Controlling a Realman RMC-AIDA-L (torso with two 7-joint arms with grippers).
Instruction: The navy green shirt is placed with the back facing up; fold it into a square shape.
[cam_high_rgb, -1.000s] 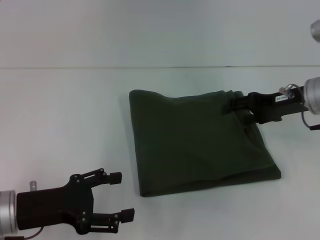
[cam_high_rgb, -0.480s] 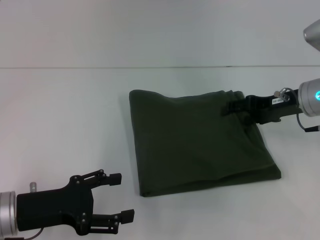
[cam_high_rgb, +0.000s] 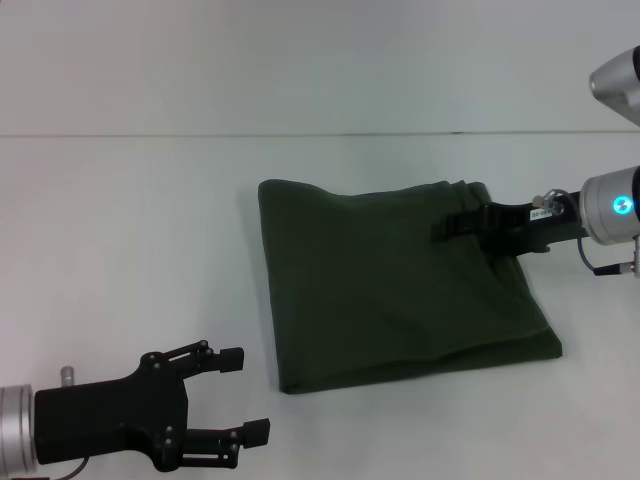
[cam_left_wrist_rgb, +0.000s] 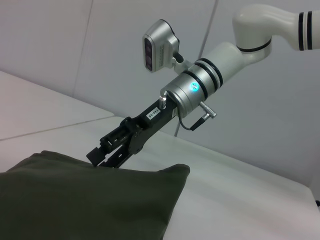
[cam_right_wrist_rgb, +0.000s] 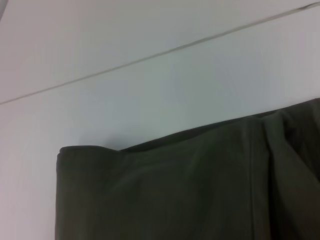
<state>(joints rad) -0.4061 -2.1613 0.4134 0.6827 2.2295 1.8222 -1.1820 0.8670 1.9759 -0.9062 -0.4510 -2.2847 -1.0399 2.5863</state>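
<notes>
A navy green shirt (cam_high_rgb: 400, 285), folded to a rough square, lies on a white surface (cam_high_rgb: 130, 220). The right tool (cam_high_rgb: 450, 225) is low over its far right corner, apparently coming down open to grip it. The left tool (cam_high_rgb: 245, 395) waits apart near the front, jaws spread
</notes>
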